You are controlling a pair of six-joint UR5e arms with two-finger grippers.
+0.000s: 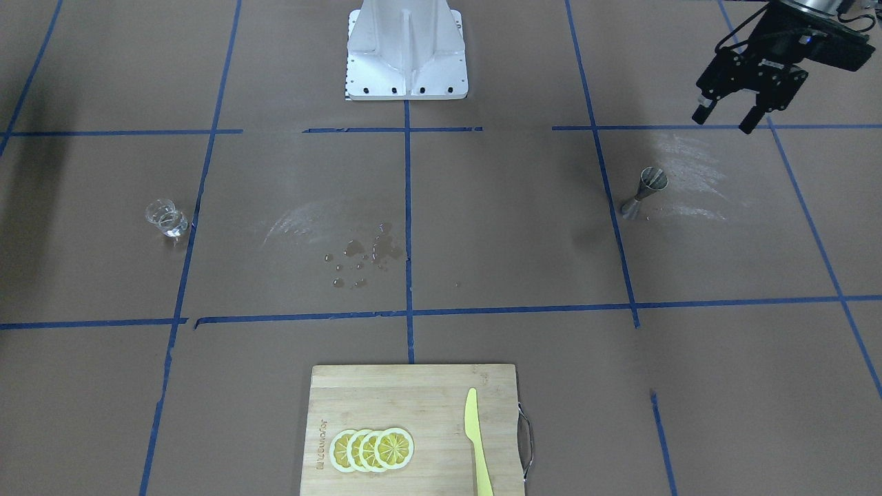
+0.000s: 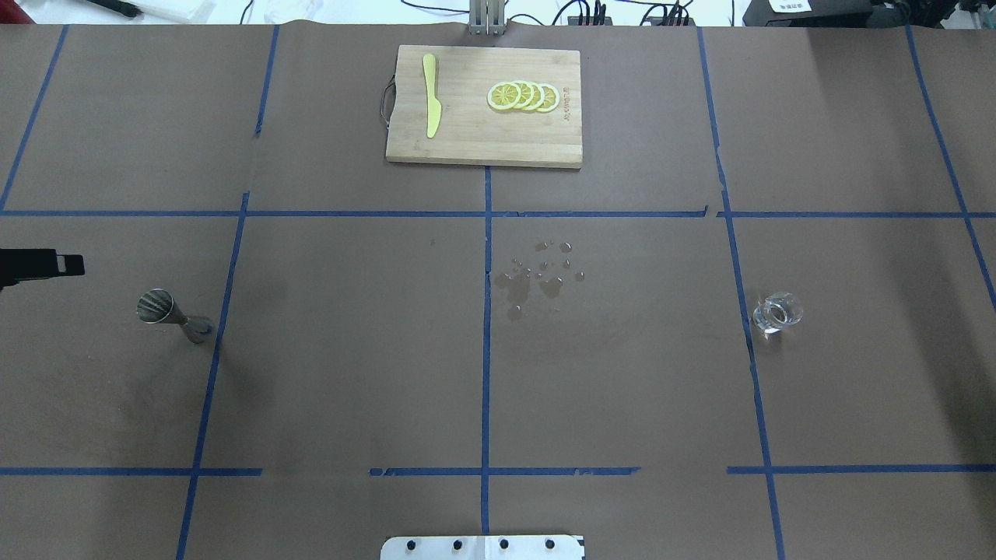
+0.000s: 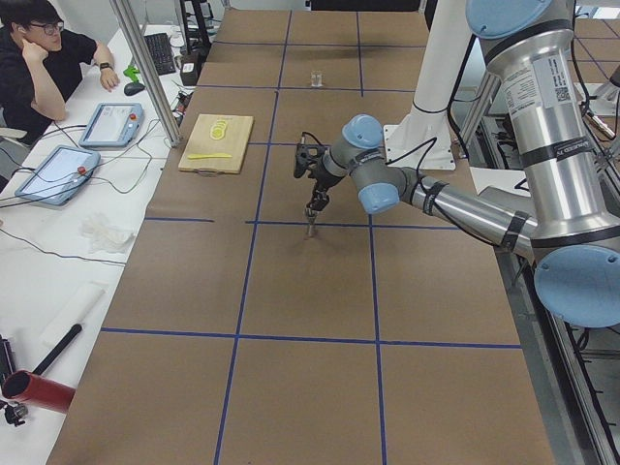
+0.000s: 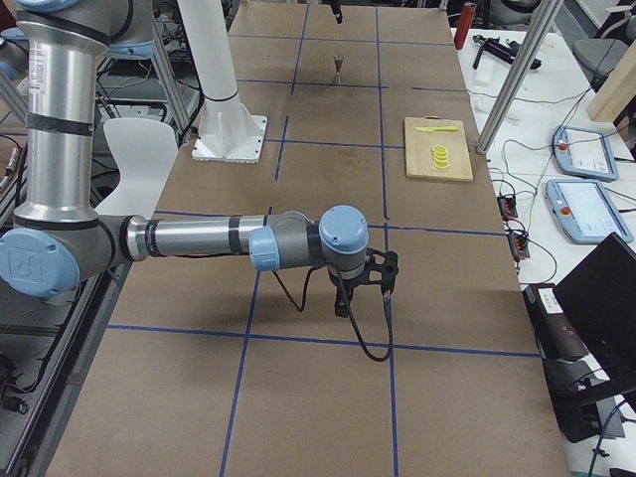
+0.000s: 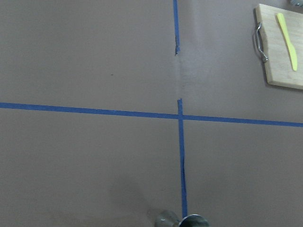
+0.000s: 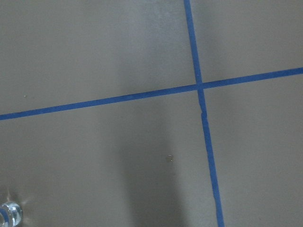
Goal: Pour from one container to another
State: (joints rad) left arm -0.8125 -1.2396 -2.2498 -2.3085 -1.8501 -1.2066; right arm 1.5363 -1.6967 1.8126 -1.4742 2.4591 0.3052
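The clear glass cup (image 1: 167, 218) stands alone on the brown table, also visible in the overhead view (image 2: 778, 312) and at the bottom left corner of the right wrist view (image 6: 9, 213). The silver hourglass jigger (image 1: 644, 191) stands upright across the table (image 2: 173, 315), and its rim shows in the left wrist view (image 5: 182, 220). My left gripper (image 1: 723, 122) hangs open and empty in the air, back from the jigger. My right gripper (image 4: 343, 301) shows only in the exterior right view, well above the table; it is open.
Water drops (image 1: 362, 255) lie spilled mid-table. A wooden cutting board (image 1: 358, 393) carries lemon slices (image 1: 372, 449) and a yellow knife (image 1: 477, 441) at the operators' edge. The robot's white base (image 1: 406, 52) stands opposite. A person (image 3: 44, 58) sits beside the table.
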